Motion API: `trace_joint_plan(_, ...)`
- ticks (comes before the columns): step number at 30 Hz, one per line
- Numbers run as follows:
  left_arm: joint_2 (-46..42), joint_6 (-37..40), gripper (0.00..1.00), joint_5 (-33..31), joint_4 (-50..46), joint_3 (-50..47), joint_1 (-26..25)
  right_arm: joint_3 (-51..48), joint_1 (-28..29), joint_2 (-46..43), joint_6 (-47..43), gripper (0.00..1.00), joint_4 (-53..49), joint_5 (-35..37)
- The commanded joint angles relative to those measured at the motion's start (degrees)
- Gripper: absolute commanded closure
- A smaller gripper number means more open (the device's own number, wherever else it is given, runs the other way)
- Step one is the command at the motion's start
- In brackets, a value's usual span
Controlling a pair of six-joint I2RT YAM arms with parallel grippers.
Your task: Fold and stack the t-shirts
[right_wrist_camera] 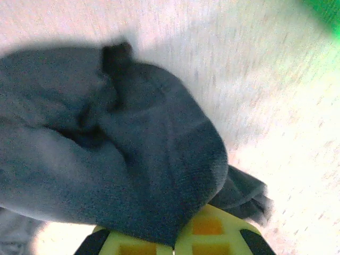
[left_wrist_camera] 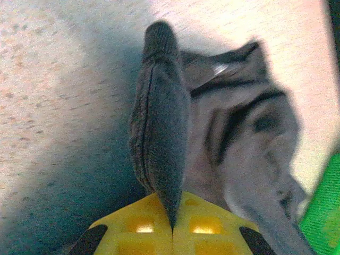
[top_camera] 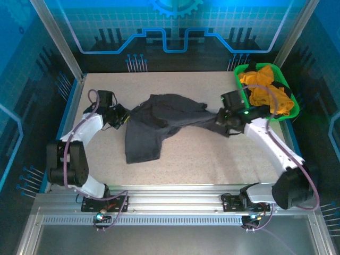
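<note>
My left tool (top_camera: 122,115) is pinched shut on a ribbed, seamed fold of the soft dark charcoal-grey cloth t-shirt (top_camera: 154,125). My right tool (top_camera: 220,118) is clamped on a thick bunched edge of the same shirt, so the crumpled cloth stretches between them and trails onto the speckled beige table (top_camera: 212,159). Both arms reach forward with elbows bent outward, and just beyond my right tool the rumpled orange-yellow cloth t-shirt (top_camera: 265,90) is heaped in the bright green plastic basket (top_camera: 237,78).
</note>
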Motion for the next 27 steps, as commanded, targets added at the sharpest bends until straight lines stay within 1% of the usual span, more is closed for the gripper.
trace_joint_plan(1,-1.23,-7.41,1.0,1.4,3.96,6.22,-0.01,6.62,-4.08,1.11,-6.2,1.0,-2.35,-2.43)
trace_joint_plan(4,-0.3,-9.96,1.0,2.26,2.46,15.8,0.57,15.23,-7.27,4.45,-7.67,1.0,-2.15,-7.58)
trace_joint_plan(8,1.86,-13.54,1.0,4.12,1.57,27.06,1.87,28.36,-9.89,10.48,-8.38,1.0,-3.07,-11.85)
trace_joint_plan(12,5.04,-21.54,1.0,6.99,5.0,34.79,4.59,40.43,-13.59,16.61,-5.56,1.0,-3.54,-18.64)
trace_joint_plan(15,8.96,-26.81,1.0,8.64,6.04,42.87,5.7,51.61,-15.53,22.33,-3.95,1.0,-5.36,-22.47)
trace_joint_plan(18,12.52,-28.71,1.0,8.71,4.93,51.97,6.63,63.08,-16.7,28.18,-2.64,1.0,-7.39,-26.3)
trace_joint_plan(21,15.18,-30.42,1.0,8.45,4.67,58.59,8.01,72.64,-17.59,32.82,-0.76,1.0,-8.57,-29.74)
trace_joint_plan(24,17.28,-31.63,1.0,8.85,4.61,63.4,9.14,78.43,-18.38,35.55,0.91,1.0,-9.77,-31.45)
trace_joint_plan(27,17.93,-31.9,1.0,9.94,5.04,65.3,9.63,78.03,-18.56,35.11,0.96,1.0,-8.77,-32.93)
